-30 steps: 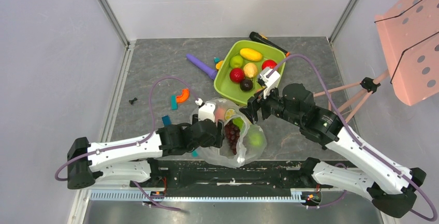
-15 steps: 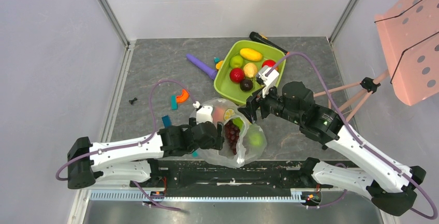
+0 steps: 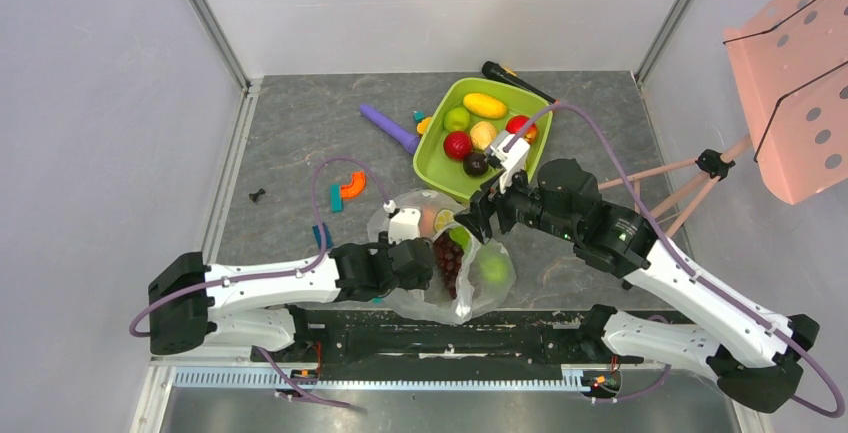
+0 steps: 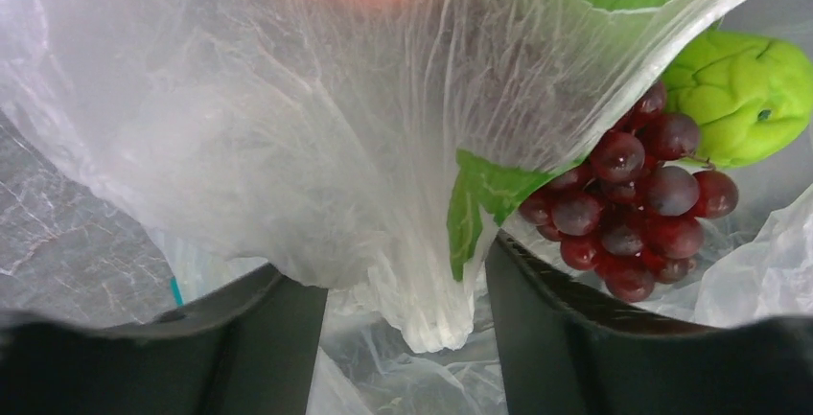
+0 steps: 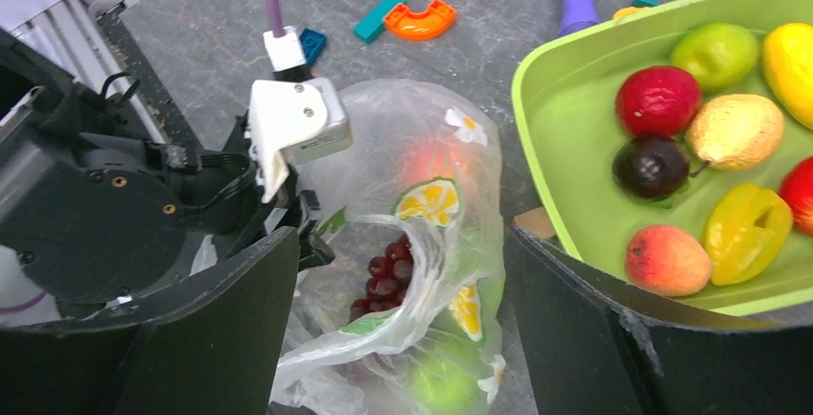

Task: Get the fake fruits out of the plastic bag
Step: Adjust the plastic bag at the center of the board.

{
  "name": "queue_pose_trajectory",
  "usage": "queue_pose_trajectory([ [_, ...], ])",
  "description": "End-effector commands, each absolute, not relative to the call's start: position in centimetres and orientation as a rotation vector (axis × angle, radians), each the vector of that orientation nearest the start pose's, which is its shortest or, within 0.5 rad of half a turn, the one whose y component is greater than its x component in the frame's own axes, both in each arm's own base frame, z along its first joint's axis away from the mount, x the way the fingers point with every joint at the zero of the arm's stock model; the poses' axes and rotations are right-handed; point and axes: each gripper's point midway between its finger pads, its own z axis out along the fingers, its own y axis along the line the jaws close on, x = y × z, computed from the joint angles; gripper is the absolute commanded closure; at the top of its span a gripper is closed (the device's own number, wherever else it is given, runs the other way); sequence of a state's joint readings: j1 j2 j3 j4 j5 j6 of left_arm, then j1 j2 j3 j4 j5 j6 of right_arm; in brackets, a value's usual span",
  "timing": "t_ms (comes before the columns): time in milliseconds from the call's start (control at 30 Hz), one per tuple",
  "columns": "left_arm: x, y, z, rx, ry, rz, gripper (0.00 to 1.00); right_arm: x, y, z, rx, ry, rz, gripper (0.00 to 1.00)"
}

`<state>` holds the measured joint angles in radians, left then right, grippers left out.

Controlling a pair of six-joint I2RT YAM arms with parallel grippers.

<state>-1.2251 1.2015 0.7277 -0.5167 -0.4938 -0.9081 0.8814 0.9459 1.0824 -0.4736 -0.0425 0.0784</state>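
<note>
Bag (image 3: 468, 303) lies on the bench (image 3: 300, 123) beside the tray (image 5: 575, 195), with grapes (image 3: 447, 261) and more fruits (image 3: 492, 271) inside. Left hand (image 4: 407, 281) has slid closer; its fingers (image 4: 278, 338) stand apart round a loose fold of bag. Right hand (image 5: 401, 242) has dipped toward the mouth, wide open and empty, so picking can start.

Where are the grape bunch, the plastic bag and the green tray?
grape bunch (image 4: 633, 204), left wrist view, middle of the cluster.
plastic bag (image 5: 379, 137), right wrist view, clear upper film.
green tray (image 5: 570, 161), right wrist view, bare floor near its left rim.
</note>
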Motion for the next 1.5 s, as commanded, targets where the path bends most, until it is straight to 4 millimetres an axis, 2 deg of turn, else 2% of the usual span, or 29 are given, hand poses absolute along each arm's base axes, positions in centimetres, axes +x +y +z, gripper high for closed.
queue_pose_trajectory([
  [0,16.2,-26.1,10.3,0.159,2.330,-0.382,0.43,18.4,27.0,32.1,-0.859,1.725,0.756,0.20],
  [167,16.7,-26.9,13.8,0.155,2.260,-0.462,0.87,16.7,28.6,32.7,-0.860,1.716,0.829,0.27],
  [233,16.9,-27.0,15.6,0.153,2.231,-0.488,0.98,16.6,28.6,32.5,-0.791,1.756,0.836,0.29],
  [400,17.1,-26.7,21.0,0.120,2.141,-0.585,0.98,16.7,27.3,30.6,-0.604,1.872,0.825,0.25],
  [533,17.3,-26.1,24.5,0.088,2.074,-0.655,0.98,15.2,28.2,28.9,-0.627,1.919,0.888,0.27],
  [600,17.2,-25.9,25.7,0.076,2.054,-0.686,0.98,14.2,28.9,28.6,-0.664,1.917,0.933,0.34],
  [700,17.2,-25.5,26.7,0.050,2.033,-0.722,0.98,12.7,30.1,28.3,-0.720,1.894,1.007,0.51],
  [800,17.0,-24.8,26.9,0.029,2.018,-0.746,0.98,11.4,30.6,26.9,-0.747,1.903,1.035,0.62],
  [933,16.6,-24.5,25.8,0.014,2.013,-0.809,0.98,10.8,31.3,24.4,-0.742,1.922,1.044,0.67],
  [1200,15.2,-23.5,22.4,-0.033,2.009,-0.941,0.98,12.9,32.6,18.3,-0.678,2.034,0.800,0.68],
  [1300,14.9,-22.5,21.0,-0.073,1.991,-0.968,0.98,13.5,33.4,16.6,-0.670,2.046,0.740,0.67],
  [1467,14.8,-19.9,19.0,-0.175,1.981,-0.947,0.98,15.6,33.0,14.2,-0.564,2.071,0.599,0.65],
])
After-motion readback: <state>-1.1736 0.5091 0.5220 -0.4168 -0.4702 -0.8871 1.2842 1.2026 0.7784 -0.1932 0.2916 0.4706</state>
